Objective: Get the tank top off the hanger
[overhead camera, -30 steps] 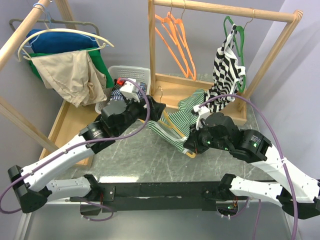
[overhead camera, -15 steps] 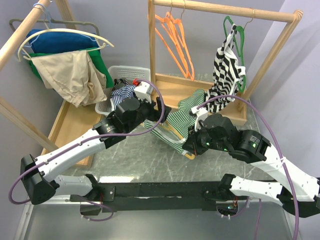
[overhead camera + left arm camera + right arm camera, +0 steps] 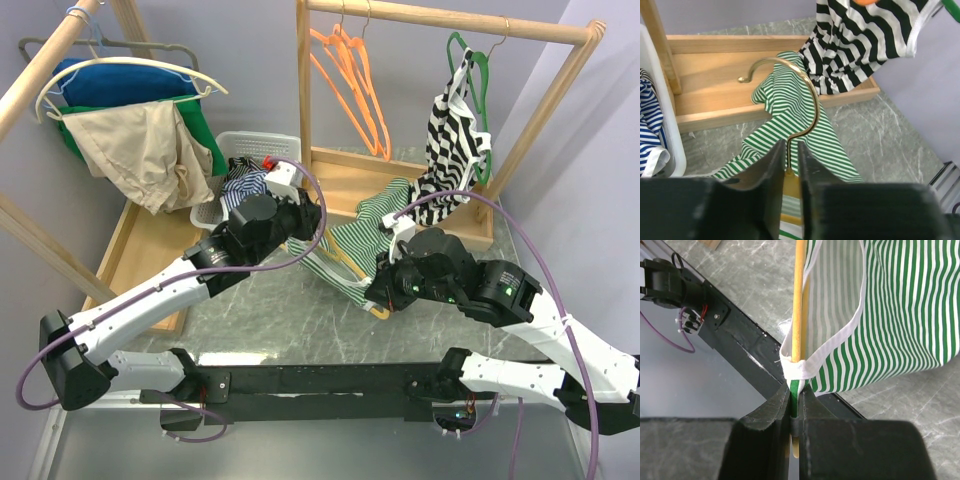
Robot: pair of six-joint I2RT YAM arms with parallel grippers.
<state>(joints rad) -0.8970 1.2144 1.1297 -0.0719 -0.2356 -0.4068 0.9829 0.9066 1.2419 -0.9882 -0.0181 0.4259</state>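
Observation:
The green-and-white striped tank top (image 3: 362, 232) hangs on a wooden hanger (image 3: 344, 264) with a brass hook (image 3: 777, 59), held tilted above the marble table. My left gripper (image 3: 312, 222) sits at the base of the hook. In the left wrist view my left gripper (image 3: 791, 147) has its jaws pressed against the hanger's wooden neck (image 3: 790, 187). My right gripper (image 3: 378, 290) is at the hanger's low end. In the right wrist view my right gripper (image 3: 796, 392) is shut on the tank top's white-edged strap (image 3: 805, 367), which wraps the hanger arm (image 3: 800, 300).
A wooden rack behind carries orange hangers (image 3: 350, 85) and a black-and-white striped garment (image 3: 455, 130) on a green hanger. A white basket (image 3: 240, 145) with blue striped clothes stands behind my left arm. Another rack at the left carries beige and blue clothes (image 3: 140, 150).
My left gripper has moved right to the hanger's hook and its jaws have closed onto the neck. The right arm and the strap it holds have stayed in place.

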